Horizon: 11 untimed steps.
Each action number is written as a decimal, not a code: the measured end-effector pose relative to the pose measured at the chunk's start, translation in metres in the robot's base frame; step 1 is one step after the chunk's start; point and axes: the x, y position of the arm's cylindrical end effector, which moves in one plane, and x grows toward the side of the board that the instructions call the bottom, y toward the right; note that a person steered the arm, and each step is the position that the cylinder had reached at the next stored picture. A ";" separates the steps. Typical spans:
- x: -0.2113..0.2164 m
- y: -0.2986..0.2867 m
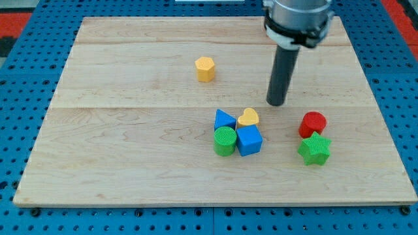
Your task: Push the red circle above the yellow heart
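A: Item 1?
B: Red circle [313, 123], a short glossy cylinder, lower right of the frame, touching the green star [314, 149] below it.
A: Yellow heart [247, 117]?
B: Centre, well left of the circle.
A: Arm?
B: Rod upright; my tip [277, 103] rests between heart and circle, touching neither, grasping nothing.

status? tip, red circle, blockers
My tip on bare board, up-right of yellow heart, touching nothing. Red circle to the view's right of the heart, against green star. Nothing between tip and circle.
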 end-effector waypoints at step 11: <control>-0.022 -0.002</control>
